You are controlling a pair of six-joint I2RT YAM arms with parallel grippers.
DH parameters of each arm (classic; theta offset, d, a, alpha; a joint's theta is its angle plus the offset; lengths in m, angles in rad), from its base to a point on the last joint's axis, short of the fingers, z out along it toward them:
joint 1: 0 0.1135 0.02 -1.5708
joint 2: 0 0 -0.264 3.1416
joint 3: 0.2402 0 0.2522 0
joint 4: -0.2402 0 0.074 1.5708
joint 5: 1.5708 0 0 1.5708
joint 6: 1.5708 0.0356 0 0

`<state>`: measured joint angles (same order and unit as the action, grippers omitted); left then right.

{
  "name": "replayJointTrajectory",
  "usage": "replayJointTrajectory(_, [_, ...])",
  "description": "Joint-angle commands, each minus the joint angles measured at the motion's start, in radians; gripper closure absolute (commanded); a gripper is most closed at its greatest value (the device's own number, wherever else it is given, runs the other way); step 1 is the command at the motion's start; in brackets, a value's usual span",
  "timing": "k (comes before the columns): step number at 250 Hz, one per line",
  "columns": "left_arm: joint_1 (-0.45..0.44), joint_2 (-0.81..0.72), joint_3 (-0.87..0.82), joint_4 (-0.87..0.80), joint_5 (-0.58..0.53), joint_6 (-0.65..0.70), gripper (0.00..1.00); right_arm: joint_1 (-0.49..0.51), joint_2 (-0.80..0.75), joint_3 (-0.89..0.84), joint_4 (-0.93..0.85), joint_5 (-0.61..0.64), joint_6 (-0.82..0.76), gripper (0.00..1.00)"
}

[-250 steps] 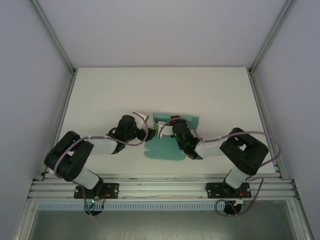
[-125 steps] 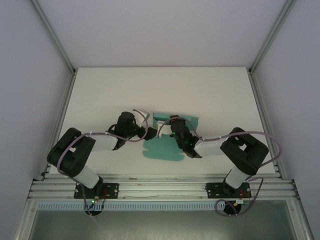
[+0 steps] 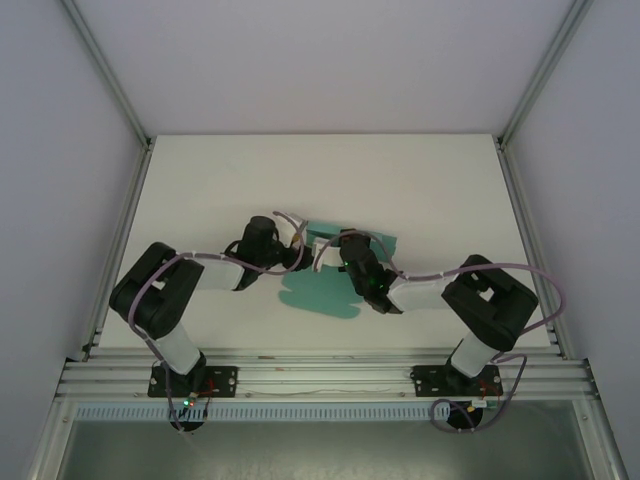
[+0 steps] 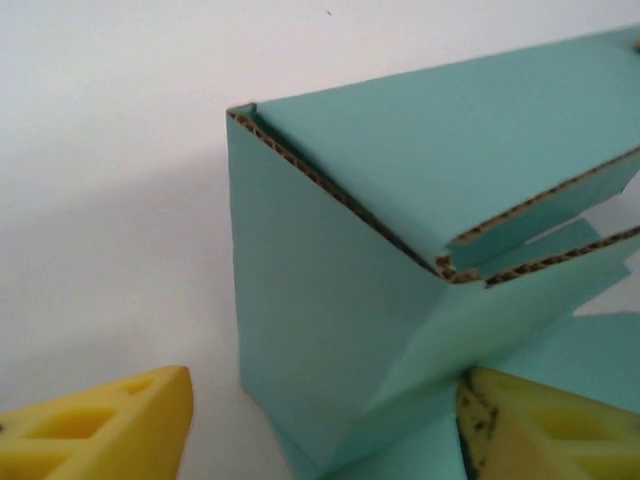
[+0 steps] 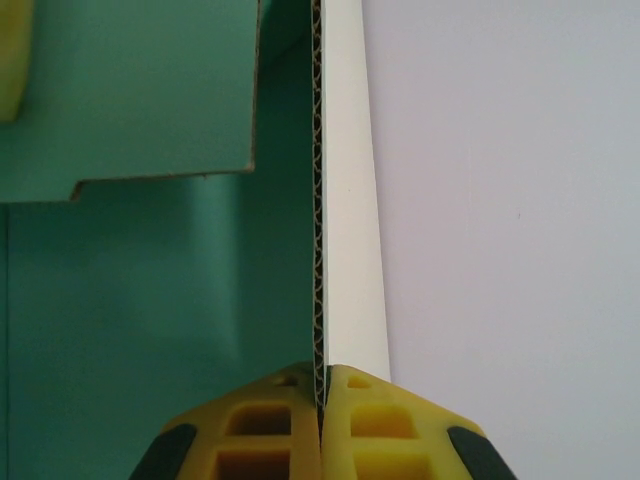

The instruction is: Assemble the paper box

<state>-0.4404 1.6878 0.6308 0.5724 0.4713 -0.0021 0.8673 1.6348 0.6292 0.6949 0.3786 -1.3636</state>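
- Two yellow fingers of the right gripper, bottom centre of the right wrist view, pinched together on the corrugated edge of one card wall of the paper box, with nothing between them but the card.
- Straight up the frame from that pinch: the thin wall seen edge-on, white on its right face and teal on its left.
- Left of the wall, teal card across the frame, with a stepped flap in the upper left. Right of the wall, bare pale table.
- Parted, in the left wrist view: left gripper, one finger in the lower left corner clear of the card, white table showing in between.
- Other finger in the lower right, tucked under folded teal flaps; contact with them impossible to tell.
- Between those fingers, a raised corner of the box: an upright teal panel at centre, and flaps meeting at brown corrugated edges right of centre.
- From above, both grippers close together at the middle of the table, the arms reaching in from lower left and lower right.
- Under and between them, the box: a flat teal part with rounded tabs spread toward the bottom of the frame, and a teal strip just above the right gripper.
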Motion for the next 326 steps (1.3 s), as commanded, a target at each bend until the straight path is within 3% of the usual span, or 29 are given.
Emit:
replayJointTrajectory(1, [0.014,0.029,0.018,0.155,-0.11,-0.033,0.38,0.032,0.017,-0.018,-0.162,-0.114,0.053,1.0])
replayJointTrajectory(87, [0.011,0.03,-0.035,0.277,-0.181,-0.03,0.71,0.029,0.017,-0.009,-0.203,-0.097,0.086,1.0])
replayJointTrajectory(137, [0.004,0.018,-0.062,0.308,-0.211,-0.027,0.81,0.019,0.054,-0.003,-0.178,-0.06,0.095,1.0])
replayJointTrajectory(157, [0.005,0.014,-0.051,0.27,-0.198,-0.018,0.81,0.019,0.069,0.006,-0.162,-0.047,0.102,1.0])
replayJointTrajectory(172, [0.005,0.012,-0.049,0.253,-0.155,-0.007,0.73,0.018,0.075,0.01,-0.15,-0.045,0.101,1.0])
replayJointTrajectory(202, [0.01,0.003,-0.052,0.227,-0.08,0.014,0.43,0.013,0.078,0.028,-0.157,-0.04,0.109,1.0])
replayJointTrajectory(235, [0.043,-0.017,-0.037,0.179,-0.024,0.017,0.25,0.006,0.063,0.029,-0.162,-0.06,0.104,1.0])
replayJointTrajectory(278, [0.08,-0.033,-0.032,0.158,0.085,0.031,0.12,-0.006,0.036,0.057,-0.204,-0.067,0.135,1.0])
replayJointTrajectory(326, [0.083,-0.015,0.03,0.013,0.226,0.087,0.09,-0.018,0.027,0.068,-0.214,-0.083,0.133,1.0])
